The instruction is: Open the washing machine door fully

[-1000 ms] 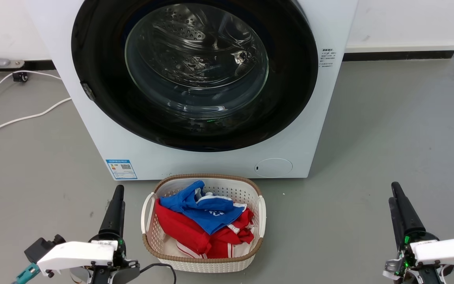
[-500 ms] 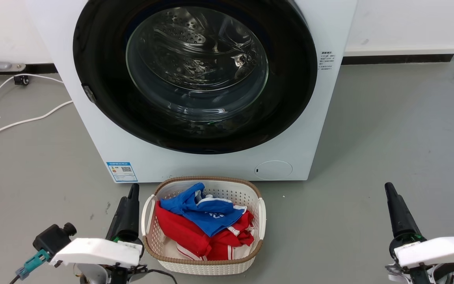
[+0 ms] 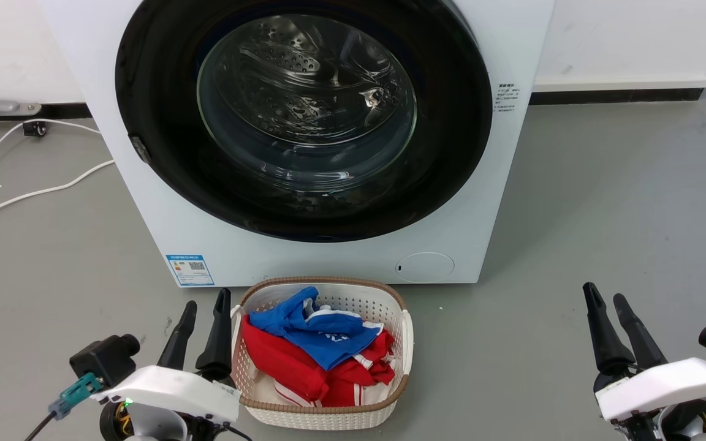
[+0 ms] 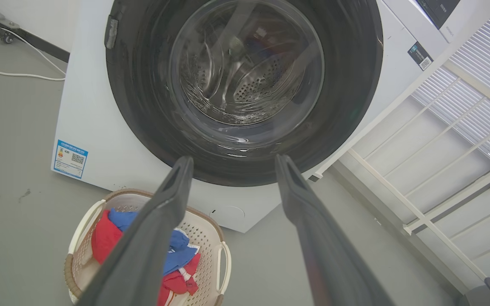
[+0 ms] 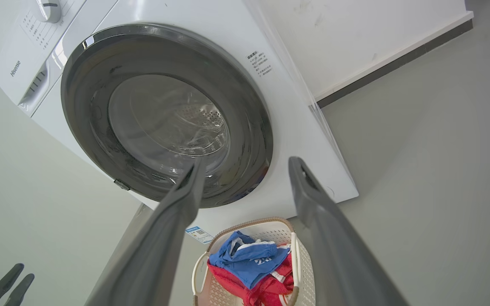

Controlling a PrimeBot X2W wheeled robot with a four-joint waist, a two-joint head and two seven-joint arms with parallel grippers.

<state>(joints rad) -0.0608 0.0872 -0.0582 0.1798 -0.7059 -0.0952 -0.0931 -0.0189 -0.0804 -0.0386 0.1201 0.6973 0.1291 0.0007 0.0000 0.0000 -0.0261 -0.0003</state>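
The white washing machine (image 3: 341, 260) stands ahead on the floor. Its round glossy black door (image 3: 157, 153) lies flush against the front, closed, with the steel drum visible through the bulging glass (image 3: 307, 104). The door (image 4: 143, 93) and the door (image 5: 87, 110) also face both wrist cameras. My left gripper (image 3: 204, 307) is open at the lower left, beside the basket and well short of the machine. Open too, my right gripper (image 3: 604, 297) hovers over bare floor at the lower right. Nothing sits between either pair of fingers.
A white laundry basket (image 3: 402, 331) with red and blue clothes stands right before the machine, between my arms. White cables (image 3: 28, 193) trail on the floor at the left. A white wall with dark skirting (image 3: 616, 95) runs behind. A white railing (image 4: 440, 140) rises right of the machine.
Both grippers have turned so that their two fingers show apart, where they showed as one a second ago. The camera has tilted slightly, shifting the machine and basket down the picture.
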